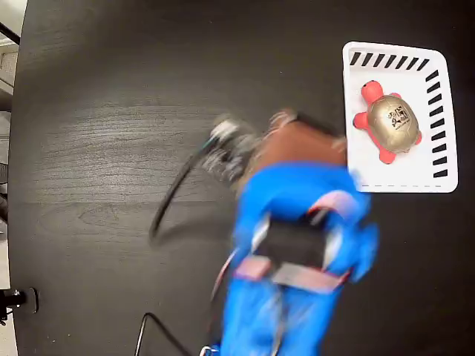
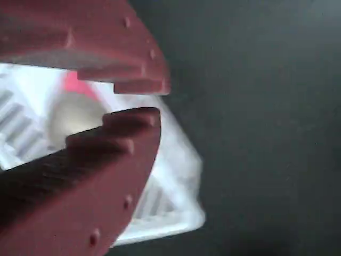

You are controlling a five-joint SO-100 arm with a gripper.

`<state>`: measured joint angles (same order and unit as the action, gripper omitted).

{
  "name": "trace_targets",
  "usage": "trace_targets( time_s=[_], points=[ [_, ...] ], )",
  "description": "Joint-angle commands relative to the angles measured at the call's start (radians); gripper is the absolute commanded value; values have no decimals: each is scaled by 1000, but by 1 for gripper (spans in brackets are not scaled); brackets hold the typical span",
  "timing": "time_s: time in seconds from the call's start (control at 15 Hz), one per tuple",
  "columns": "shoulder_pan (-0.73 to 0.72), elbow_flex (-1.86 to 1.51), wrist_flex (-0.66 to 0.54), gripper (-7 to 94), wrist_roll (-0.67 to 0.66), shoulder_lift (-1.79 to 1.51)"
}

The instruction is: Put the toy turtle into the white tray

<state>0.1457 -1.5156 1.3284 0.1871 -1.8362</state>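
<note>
claw (image 2: 152,101) is empty, its two dark red jaws almost together with only a thin gap at the tips and nothing caught between them in the wrist view. beyond and behind those tips, blurred, sits the white tray (image 2: 170,213), and a pale dome with a pink patch shows through the gap, which i take to be the toy turtle (image 2: 74,114). in the fixed view the blue arm (image 1: 297,245) is smeared by motion, and its brown front end reaches up to the tray's left edge without lying over the turtle. the toy turtle (image 1: 392,123) rests inside the white tray (image 1: 404,174), to the right of the claw and a little farther from the arm's base. its long axis runs on a slant, red head toward the tray's upper left and tail toward the lower right, so the head end is nearer the claw. judging from this, the placing looks done, and the coming move only has to carry the claw away from the tray across the dark table (image 1: 111,111) without clipping the near rim
</note>
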Motion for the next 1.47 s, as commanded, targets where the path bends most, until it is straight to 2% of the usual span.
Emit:
trace_targets(
  time_s=[0.0, 0.13, 0.33, 0.53, 0.8, 1.2, 1.4],
  points=[
    [-86, -469, -244, 0, -23, -354],
    [-127, -830, -416, 0, -44, -595],
    [-140, -1135, -442, 0, -57, -864],
    [-156, -1293, -330, 0, -49, -1143],
    [-161, -1382, -189, 0, -38, -1359],
    [-190, -1391, 6, 0, -84, -1525],
    [-184, -1388, 51, 0, -66, -1532]
  ],
)
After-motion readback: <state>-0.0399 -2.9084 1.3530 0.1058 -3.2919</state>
